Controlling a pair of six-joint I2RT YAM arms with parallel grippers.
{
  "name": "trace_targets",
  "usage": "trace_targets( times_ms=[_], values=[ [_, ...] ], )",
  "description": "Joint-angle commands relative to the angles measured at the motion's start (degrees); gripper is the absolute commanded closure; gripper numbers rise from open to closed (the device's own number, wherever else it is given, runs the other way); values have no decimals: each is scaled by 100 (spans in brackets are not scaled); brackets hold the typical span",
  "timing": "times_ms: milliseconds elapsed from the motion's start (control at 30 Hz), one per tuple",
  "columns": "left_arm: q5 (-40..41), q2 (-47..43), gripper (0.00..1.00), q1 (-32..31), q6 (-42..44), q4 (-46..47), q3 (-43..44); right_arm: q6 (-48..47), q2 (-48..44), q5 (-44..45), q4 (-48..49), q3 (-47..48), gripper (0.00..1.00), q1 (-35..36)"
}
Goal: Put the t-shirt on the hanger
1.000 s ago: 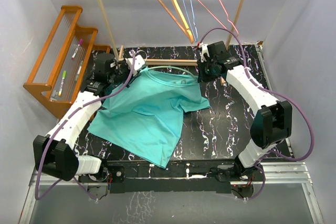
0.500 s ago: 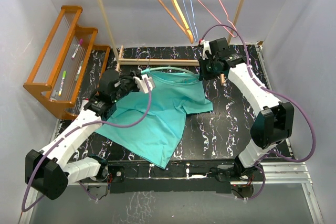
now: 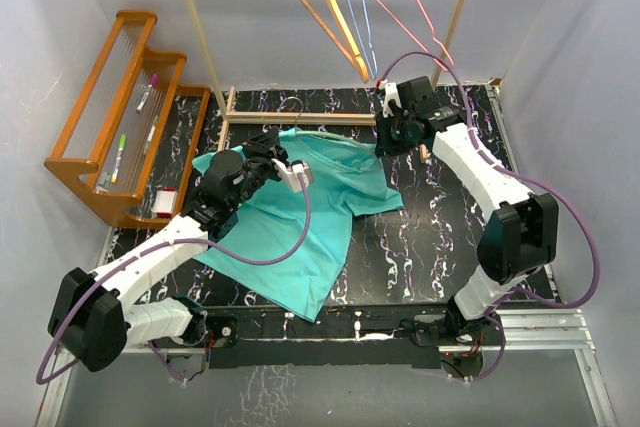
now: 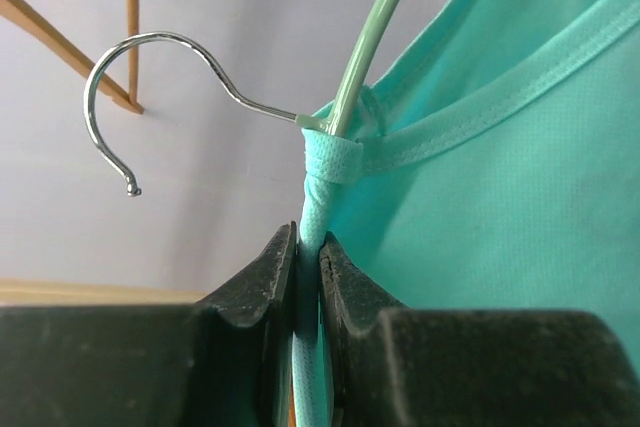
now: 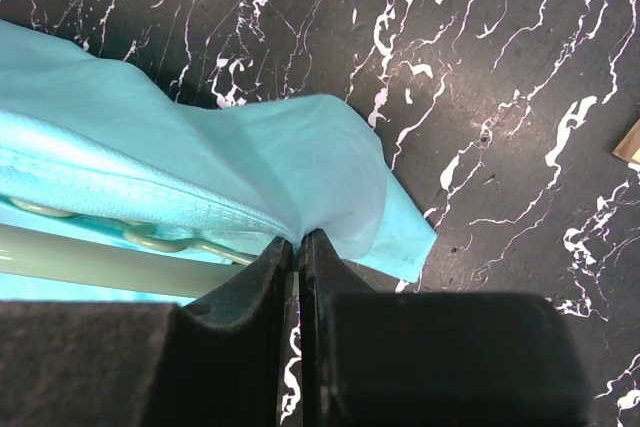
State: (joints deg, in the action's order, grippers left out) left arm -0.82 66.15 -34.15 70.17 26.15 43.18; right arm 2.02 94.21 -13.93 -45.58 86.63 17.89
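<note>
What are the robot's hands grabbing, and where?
The left gripper pinches the t-shirt at its collar, by the hanger hook; the right gripper pinches its edge.

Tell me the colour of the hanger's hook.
The hook is shiny silver metal, shown best in the left wrist view.

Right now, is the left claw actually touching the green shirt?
Touching. The left wrist view shows the left gripper pinched shut on a fold of the t-shirt at its neckline, just below the hanger and its hook.
</note>
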Motion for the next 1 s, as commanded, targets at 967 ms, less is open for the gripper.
trace_targets(
  times_ms=[967],
  values=[
    [584, 376, 100, 343, 553, 2418, 301, -105, -399, 225, 294, -1075, 92, -63]
  ],
)
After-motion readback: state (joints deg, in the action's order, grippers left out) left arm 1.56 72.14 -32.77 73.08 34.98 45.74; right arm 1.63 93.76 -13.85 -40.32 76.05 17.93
